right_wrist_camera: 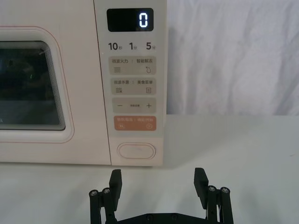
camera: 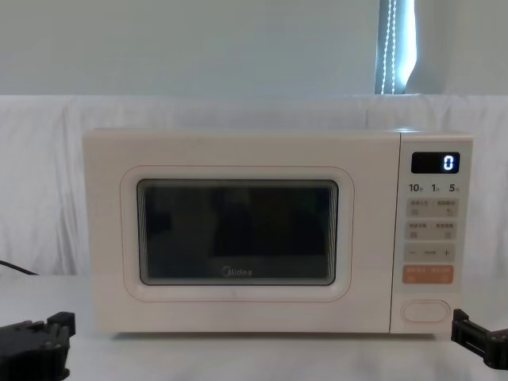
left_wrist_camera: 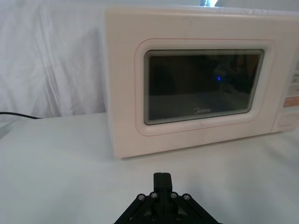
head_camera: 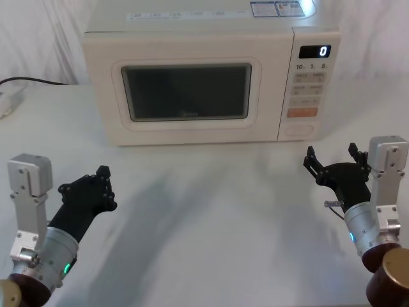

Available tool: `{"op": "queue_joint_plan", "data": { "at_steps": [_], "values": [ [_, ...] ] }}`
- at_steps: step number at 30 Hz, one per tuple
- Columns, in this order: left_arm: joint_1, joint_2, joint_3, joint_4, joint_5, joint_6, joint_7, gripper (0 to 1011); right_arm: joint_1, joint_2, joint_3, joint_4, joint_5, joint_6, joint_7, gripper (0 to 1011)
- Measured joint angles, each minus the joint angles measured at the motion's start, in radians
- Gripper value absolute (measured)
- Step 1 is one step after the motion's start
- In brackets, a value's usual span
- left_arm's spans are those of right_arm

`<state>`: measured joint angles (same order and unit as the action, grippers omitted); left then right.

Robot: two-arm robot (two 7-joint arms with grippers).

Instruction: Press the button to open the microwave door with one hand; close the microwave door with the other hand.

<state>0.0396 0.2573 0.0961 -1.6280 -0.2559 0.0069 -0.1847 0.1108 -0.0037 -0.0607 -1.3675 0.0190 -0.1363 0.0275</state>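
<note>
- Right gripper (right_wrist_camera: 158, 183) spread wide, empty, squared up just before the button (right_wrist_camera: 136, 151), ready to press.
- Left gripper (head_camera: 96, 185) pinched shut, empty, waiting before the microwave door (head_camera: 185, 96), shut flush.

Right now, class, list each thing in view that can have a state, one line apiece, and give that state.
Large cream microwave door with dark glass window: closed.
Wide cream pill-shaped button: unpressed, nothing touching it.
Black digital display: lit, showing 0.
Black right claw: open, facing the button.
Black left claw: shut, on the table's left side.

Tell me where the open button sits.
The button sits at the bottom of the control panel, right of the microwave door, below the orange key.
</note>
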Motion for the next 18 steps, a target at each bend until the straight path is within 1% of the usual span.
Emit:
{"op": "queue_joint_plan", "data": {
  "at_steps": [5,14,18],
  "values": [
    [-0.015,-0.002,-0.007,0.026,0.002,-0.013,-0.003,0,0.0,0.0,0.0,0.0,0.0,0.0,0.0,1002],
    [-0.063,-0.009,-0.011,0.099,0.014,-0.04,-0.019,0,0.0,0.0,0.0,0.0,0.0,0.0,0.0,1002],
    [-0.076,-0.012,-0.011,0.115,0.019,-0.046,-0.022,0,0.0,0.0,0.0,0.0,0.0,0.0,0.0,1002]
  ]
}}
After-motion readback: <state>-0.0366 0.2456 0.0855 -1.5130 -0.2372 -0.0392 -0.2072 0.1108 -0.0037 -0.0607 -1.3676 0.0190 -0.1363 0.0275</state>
